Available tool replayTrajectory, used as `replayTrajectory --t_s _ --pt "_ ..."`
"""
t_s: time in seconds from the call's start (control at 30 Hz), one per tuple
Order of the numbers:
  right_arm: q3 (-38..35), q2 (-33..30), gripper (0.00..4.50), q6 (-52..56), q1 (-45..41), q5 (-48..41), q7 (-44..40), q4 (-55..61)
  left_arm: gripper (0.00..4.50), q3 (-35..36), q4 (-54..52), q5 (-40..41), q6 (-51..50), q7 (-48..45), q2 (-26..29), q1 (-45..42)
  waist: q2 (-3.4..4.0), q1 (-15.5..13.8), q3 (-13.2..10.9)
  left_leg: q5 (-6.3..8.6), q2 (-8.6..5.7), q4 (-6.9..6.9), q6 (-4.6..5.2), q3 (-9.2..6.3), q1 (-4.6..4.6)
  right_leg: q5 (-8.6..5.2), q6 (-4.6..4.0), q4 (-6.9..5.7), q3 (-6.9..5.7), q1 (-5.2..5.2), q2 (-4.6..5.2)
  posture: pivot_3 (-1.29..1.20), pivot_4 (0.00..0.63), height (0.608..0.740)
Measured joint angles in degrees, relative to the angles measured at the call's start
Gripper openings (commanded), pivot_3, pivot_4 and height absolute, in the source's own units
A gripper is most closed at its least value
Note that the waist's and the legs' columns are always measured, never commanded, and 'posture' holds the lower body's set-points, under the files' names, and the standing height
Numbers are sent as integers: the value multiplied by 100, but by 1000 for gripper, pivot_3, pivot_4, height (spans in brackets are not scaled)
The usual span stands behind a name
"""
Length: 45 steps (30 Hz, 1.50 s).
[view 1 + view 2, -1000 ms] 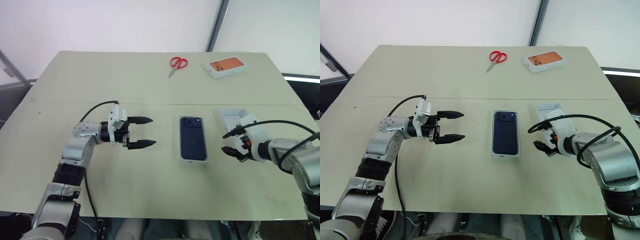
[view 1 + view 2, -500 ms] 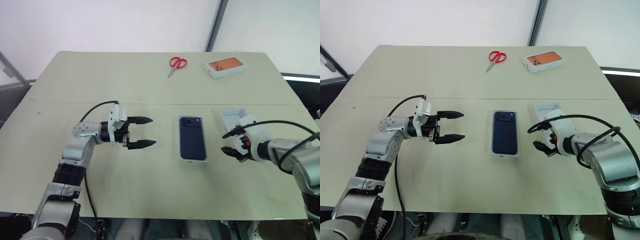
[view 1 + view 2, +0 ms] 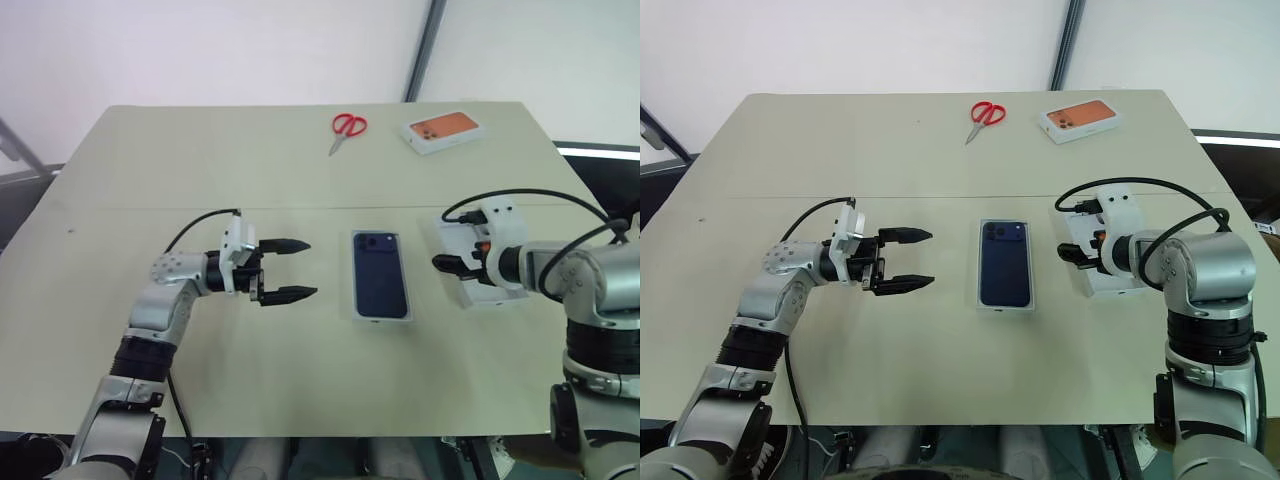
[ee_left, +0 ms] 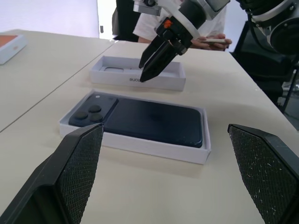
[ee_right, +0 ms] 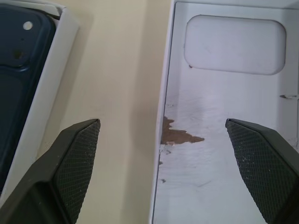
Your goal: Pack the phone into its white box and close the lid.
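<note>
My right gripper (image 3: 1068,252) wide open over the lid (image 3: 1110,290) | phone (image 3: 1003,264) already in its box (image 3: 1005,305), centre table | lid light, stiff, thin-walled: I'd pinch a long wall, gently

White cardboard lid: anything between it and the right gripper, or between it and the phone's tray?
Nothing visible. The open right gripper hangs over the phone-side wall of the deep white cardboard lid. Bare beige table lies between it and the shallow white tray holding the dark blue phone.
</note>
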State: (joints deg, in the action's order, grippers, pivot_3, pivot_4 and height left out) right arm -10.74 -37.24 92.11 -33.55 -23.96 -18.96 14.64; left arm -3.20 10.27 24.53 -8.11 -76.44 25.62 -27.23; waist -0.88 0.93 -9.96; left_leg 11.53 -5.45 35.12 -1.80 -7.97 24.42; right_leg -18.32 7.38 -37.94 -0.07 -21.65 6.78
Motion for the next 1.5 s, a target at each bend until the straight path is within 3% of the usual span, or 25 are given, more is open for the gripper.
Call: replayTrajectory --t_s 0.5,0.6,0.83,0.87,1.07,1.23,1.5 --pt "329 -336 4498 0 182 -1172 911 -127 4484 -26 -156 -4 -24 164 -85 152 0 -1 0 0 1 1 0 3 2 -1 0 -2 3 -2 0 0 150 740" --pt "393 -410 3671 0 141 -1304 1084 -196 4500 -28 -211 -4 -30 198 -88 208 0 -2 0 0 1 1 0 3 2 -1 0 -2 3 -2 0 0 150 740" --pt "518 -474 223 0 121 -1327 1347 -213 4500 -31 -255 -5 -35 271 -87 226 0 -3 0 0 1 1 0 3 2 -1 0 -2 3 -2 -1 0 150 740" --pt "534 -462 37 0 131 -1331 1378 -181 4500 -32 -255 -5 -38 282 -87 226 0 -3 0 0 1 1 0 3 2 -1 0 -2 3 -2 -1 0 150 740" --pt "454 -285 37 1 166 -1311 1596 -102 4500 -33 -253 -10 -46 315 -82 225 -1 3 0 0 1 2 0 3 1 -1 0 -3 3 0 -2 0 150 740" --pt "-313 524 37 2 -194 -1276 1775 -482 4500 -34 -170 -24 -132 485 -87 165 5 24 -1 -1 4 -1 0 7 2 -1 0 -9 8 -9 -7 0 150 740" --pt "-1906 1828 37 0 -1320 -1699 1309 -506 4500 202 239 -14 -452 994 -87 -195 7 16 -1 -2 5 -1 -1 9 3 0 0 -13 10 -11 -8 0 150 740"
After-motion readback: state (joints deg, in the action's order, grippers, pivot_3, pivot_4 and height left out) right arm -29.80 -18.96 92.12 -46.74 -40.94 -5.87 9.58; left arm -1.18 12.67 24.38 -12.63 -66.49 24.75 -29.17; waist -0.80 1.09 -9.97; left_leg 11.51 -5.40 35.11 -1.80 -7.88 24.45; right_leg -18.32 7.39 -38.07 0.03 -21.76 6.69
